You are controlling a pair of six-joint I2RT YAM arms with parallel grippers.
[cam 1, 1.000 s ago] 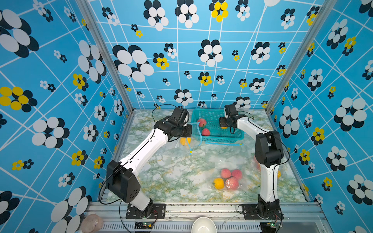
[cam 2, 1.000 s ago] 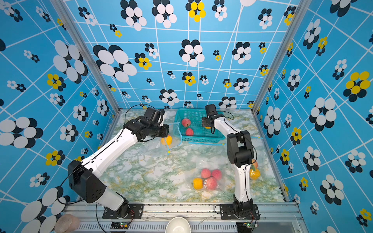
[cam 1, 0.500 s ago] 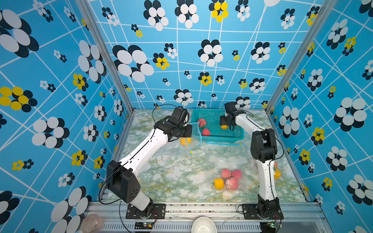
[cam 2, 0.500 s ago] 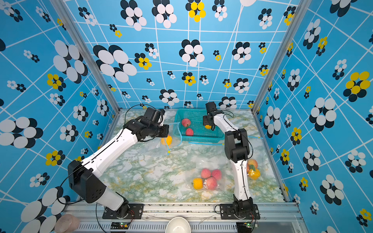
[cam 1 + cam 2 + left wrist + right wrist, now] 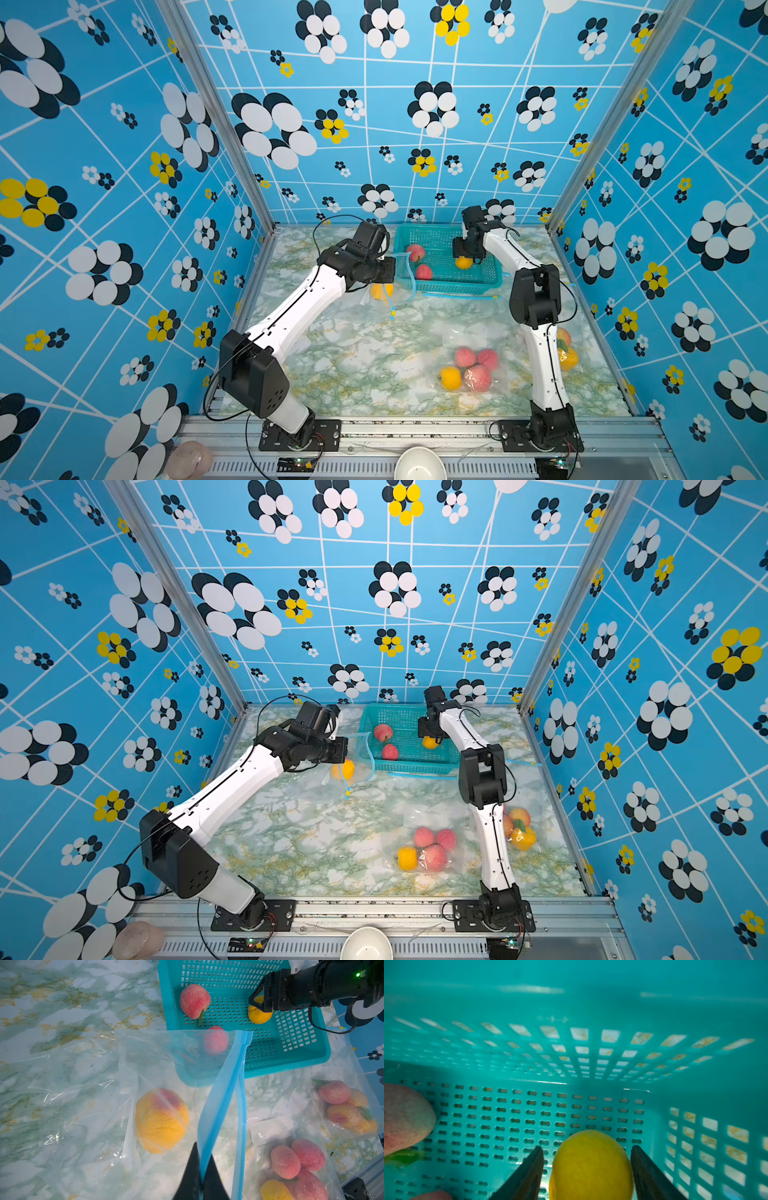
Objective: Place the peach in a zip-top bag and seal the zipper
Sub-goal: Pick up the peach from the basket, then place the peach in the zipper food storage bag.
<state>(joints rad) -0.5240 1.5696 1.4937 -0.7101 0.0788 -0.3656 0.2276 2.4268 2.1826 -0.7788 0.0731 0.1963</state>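
Note:
My left gripper (image 5: 202, 1159) is shut on the blue zipper strip (image 5: 224, 1088) of a clear zip-top bag (image 5: 166, 1059), holding its mouth up beside the basket. One yellow-red peach (image 5: 162, 1120) lies inside that bag. In both top views the bag (image 5: 384, 291) (image 5: 347, 771) sits left of the teal basket (image 5: 457, 286) (image 5: 415, 766). My right gripper (image 5: 586, 1147) is down in the basket, open. Its jaws stand on either side of a yellow peach (image 5: 591, 1165) (image 5: 463, 262) on the basket floor. Two pink peaches (image 5: 415, 251) (image 5: 424, 272) lie at the basket's left end.
A clear bag of several peaches (image 5: 469, 370) lies on the marble table near the front. Another filled bag (image 5: 565, 349) lies behind my right arm. A flat bag's blue zipper (image 5: 457, 296) runs along the basket's front. A white bowl (image 5: 417, 463) sits below the table's front rail.
My right arm's elbow has swung left and upright, and its gripper has settled around the yellow peach, jaws slightly narrower. The left arm and its bag have not moved.

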